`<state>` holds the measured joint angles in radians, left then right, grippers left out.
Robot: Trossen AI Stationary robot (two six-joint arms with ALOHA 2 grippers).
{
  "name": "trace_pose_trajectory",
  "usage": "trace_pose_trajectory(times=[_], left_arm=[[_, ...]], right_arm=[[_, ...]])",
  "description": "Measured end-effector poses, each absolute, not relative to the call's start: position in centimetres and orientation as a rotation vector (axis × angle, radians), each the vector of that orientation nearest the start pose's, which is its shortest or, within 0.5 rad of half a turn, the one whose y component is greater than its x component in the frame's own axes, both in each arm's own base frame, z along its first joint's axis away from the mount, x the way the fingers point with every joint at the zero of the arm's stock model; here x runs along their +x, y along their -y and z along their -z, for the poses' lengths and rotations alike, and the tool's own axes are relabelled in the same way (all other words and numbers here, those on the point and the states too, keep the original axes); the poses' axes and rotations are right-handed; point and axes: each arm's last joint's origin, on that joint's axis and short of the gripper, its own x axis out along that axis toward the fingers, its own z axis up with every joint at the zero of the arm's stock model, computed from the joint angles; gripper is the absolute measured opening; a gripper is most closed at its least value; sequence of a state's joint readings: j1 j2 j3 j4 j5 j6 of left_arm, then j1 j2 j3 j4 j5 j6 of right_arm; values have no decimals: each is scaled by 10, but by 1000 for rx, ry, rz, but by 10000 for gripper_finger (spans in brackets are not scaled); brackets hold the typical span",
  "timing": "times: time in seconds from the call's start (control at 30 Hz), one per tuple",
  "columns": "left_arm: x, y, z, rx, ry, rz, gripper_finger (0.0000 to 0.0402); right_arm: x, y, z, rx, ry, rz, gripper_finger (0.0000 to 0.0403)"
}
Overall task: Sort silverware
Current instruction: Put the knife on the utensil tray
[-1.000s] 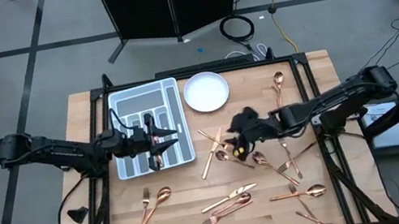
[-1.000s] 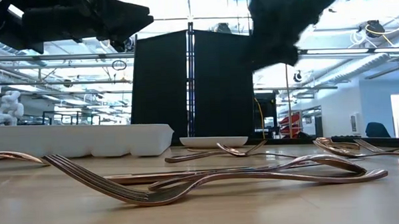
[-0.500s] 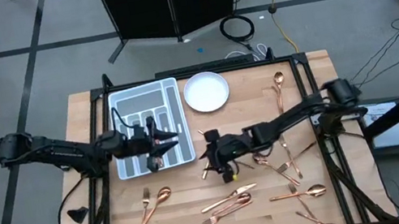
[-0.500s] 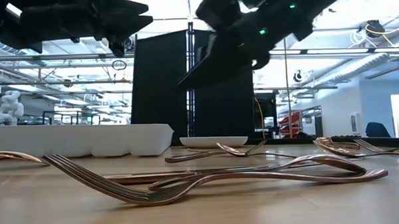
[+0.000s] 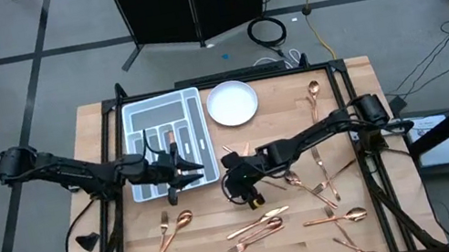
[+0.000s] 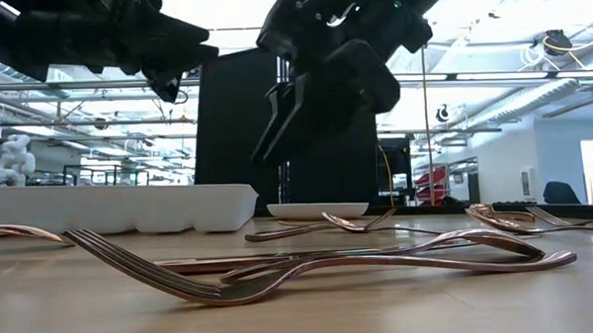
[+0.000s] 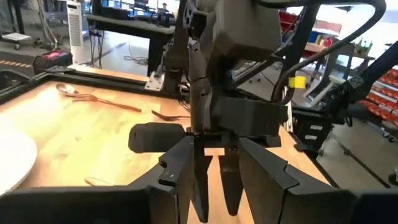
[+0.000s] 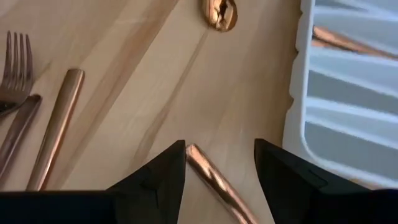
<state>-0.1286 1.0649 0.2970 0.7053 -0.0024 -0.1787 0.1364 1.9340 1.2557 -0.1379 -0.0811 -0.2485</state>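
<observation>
Copper silverware lies scattered on the wooden table: a spoon (image 5: pixel 183 218) and fork (image 5: pixel 160 223) at near left, a cluster (image 5: pixel 260 223) at near middle, and more pieces (image 5: pixel 327 180) at right. My right gripper (image 5: pixel 232 180) (image 8: pixel 219 142) hovers open just off the grey tray's (image 5: pixel 158 98) near right corner. A copper handle (image 8: pixel 208 174) lies on the table below, showing between its fingers. My left gripper (image 5: pixel 193 170) is open and empty beside the same corner, facing the right gripper (image 7: pixel 236 106). Copper pieces (image 8: pixel 348 40) lie in the tray.
The white plate (image 5: pixel 232 103) sits right of the tray at the far side. In the right wrist view a spoon bowl (image 8: pixel 219 14), a fork (image 8: pixel 17 56) and another handle (image 8: pixel 59 124) lie left of the tray wall (image 8: pixel 297 74). The two grippers are close together.
My right gripper has swept from the silverware pile at middle right toward the table's left, ending beside the tray's near right corner with its arm stretched out. My left gripper has moved from over the tray toward the near edge and slightly right.
</observation>
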Motion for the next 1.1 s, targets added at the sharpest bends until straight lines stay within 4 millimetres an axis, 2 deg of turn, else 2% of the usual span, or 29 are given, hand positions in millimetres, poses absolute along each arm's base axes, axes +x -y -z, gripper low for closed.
trace_pose_trajectory(times=[0.47,0.83,1.1], left_arm=[[205,27,-201,-174,-82,121,121],[205,27,-200,-172,-86,121,121],[205,27,-200,-171,-86,121,121]], right_arm=[[406,-41,-173,-218,-802,-258,183],[401,-34,-169,-301,-858,-292,183],[406,-34,-142,-382,-903,-341,183]])
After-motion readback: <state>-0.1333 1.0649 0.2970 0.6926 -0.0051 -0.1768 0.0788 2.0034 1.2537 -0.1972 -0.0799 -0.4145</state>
